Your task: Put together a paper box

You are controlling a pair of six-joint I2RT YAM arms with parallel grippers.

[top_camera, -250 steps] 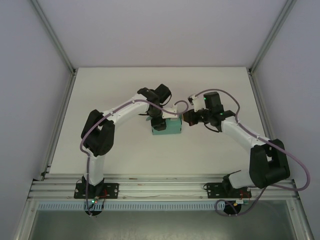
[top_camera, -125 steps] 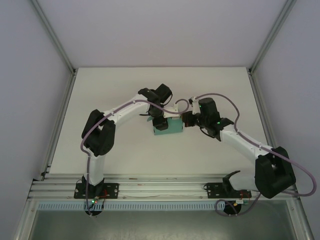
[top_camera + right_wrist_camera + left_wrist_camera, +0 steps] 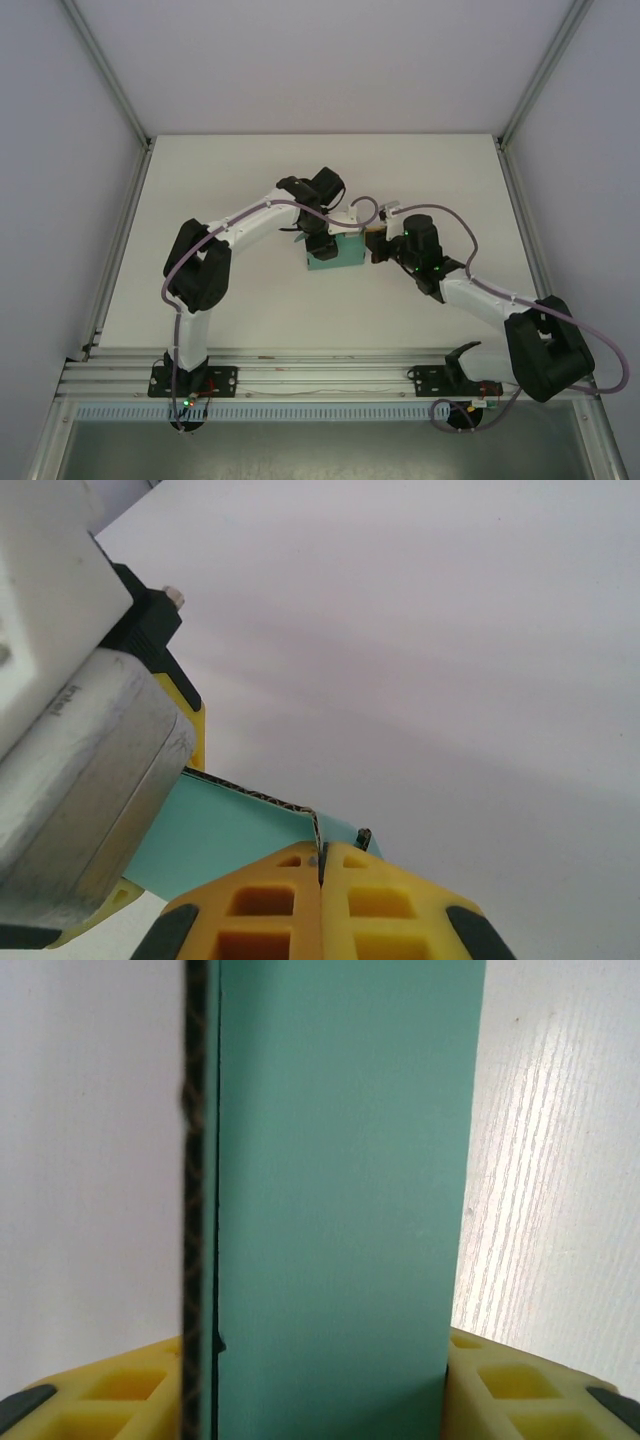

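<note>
The left gripper clamps the box between its yellow fingers, one on each side. The right gripper has its fingers pressed together, tips at a card edge of the box; whether card is nipped there I cannot tell. The box stands in the middle of the table, between both grippers

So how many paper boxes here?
1. The paper box, at the table centre, clamped in the left tool, with the right tool pinching its right end. No sign of another hidden.
</note>
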